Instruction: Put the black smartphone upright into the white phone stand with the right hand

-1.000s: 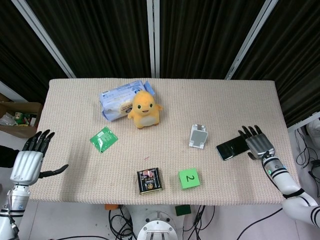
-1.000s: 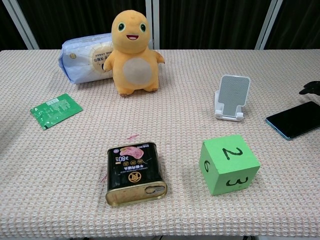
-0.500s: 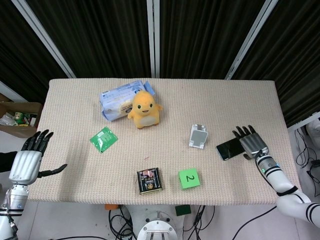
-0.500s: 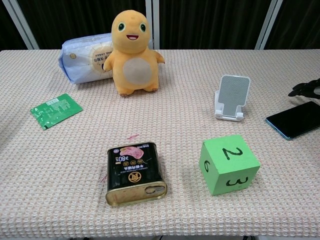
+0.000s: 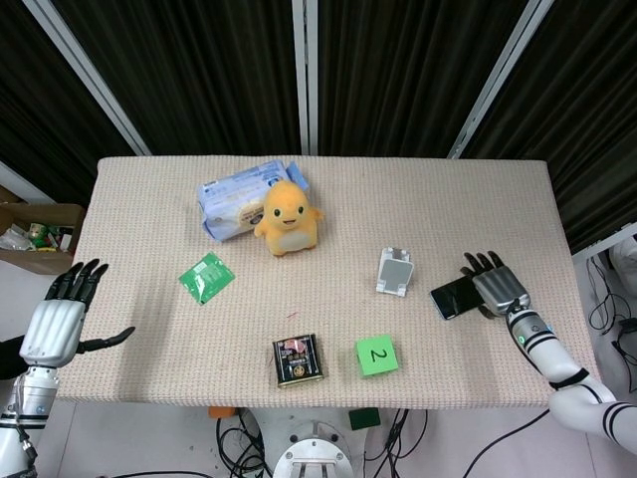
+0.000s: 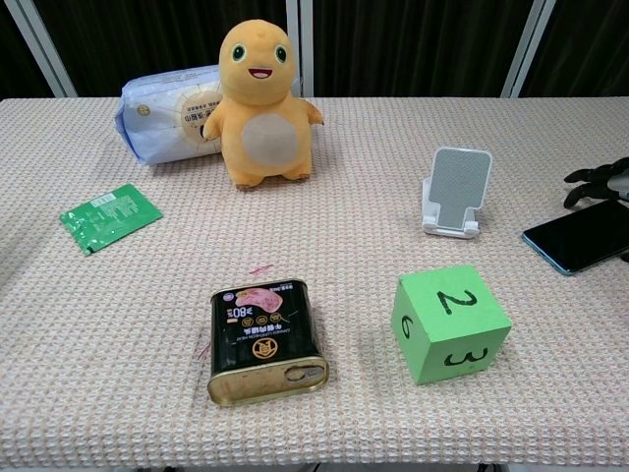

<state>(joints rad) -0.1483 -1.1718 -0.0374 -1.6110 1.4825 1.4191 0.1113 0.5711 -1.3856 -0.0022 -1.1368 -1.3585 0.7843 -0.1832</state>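
The black smartphone (image 5: 451, 298) lies flat on the table to the right of the white phone stand (image 5: 395, 271), which stands empty. My right hand (image 5: 495, 286) is over the phone's right end with its fingers apart and nothing gripped. In the chest view the phone (image 6: 580, 236) lies at the right edge, and the right hand's fingertips (image 6: 593, 181) show just behind it, with the stand (image 6: 457, 192) to the left. My left hand (image 5: 56, 323) is open beside the table's left edge.
A green numbered cube (image 5: 376, 355) and a dark tin can (image 5: 298, 359) sit near the front edge. A yellow plush toy (image 5: 288, 217) stands in front of a blue-white wipes pack (image 5: 236, 197). A green sachet (image 5: 206, 276) lies at the left.
My right hand has moved left and inward over the phone's right end. The phone, the stand and the left hand have hardly moved.
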